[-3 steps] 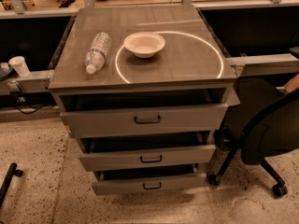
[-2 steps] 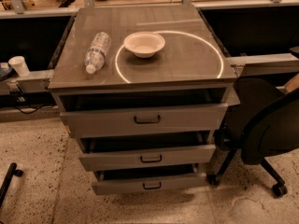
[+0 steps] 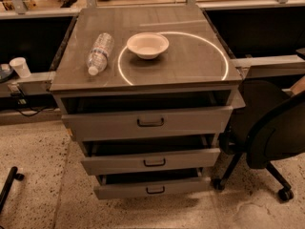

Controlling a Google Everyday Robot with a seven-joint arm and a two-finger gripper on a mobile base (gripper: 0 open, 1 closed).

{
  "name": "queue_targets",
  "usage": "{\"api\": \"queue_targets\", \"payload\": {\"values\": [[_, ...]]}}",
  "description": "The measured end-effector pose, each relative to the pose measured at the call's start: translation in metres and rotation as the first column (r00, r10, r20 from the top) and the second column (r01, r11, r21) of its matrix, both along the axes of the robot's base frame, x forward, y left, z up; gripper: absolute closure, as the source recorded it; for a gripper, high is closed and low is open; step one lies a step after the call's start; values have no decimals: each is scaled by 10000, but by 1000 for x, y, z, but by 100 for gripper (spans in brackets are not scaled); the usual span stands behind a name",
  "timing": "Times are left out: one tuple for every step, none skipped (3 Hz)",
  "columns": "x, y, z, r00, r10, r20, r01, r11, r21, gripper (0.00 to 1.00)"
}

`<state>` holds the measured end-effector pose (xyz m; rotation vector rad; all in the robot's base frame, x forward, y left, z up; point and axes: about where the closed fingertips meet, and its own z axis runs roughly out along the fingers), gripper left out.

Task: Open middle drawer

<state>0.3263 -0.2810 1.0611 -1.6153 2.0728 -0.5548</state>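
Note:
The grey cabinet (image 3: 143, 85) stands in the middle of the camera view with three drawers. The middle drawer (image 3: 150, 161) has a small black loop handle (image 3: 154, 162) and stands pulled out a little, with a dark gap above its front. The top drawer (image 3: 147, 123) is taller and wider and also stands slightly out. The bottom drawer (image 3: 152, 189) is the shortest and is slightly out too. The gripper and arm are not in view.
On the cabinet top lie a plastic water bottle (image 3: 99, 53) on its side and, inside a bright ring of light, a white bowl. A black office chair (image 3: 267, 137) stands close at the right. A white cup (image 3: 20, 67) sits at the left. A black chair leg with a caster (image 3: 9, 182) lies on the floor at the left.

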Motion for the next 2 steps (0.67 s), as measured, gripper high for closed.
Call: {"api": "queue_targets", "payload": {"values": [[-11, 16, -37, 9979, 226, -615, -213, 9995, 215, 0], [-12, 16, -36, 9980, 228, -598, -216, 9996, 208, 0]]}}
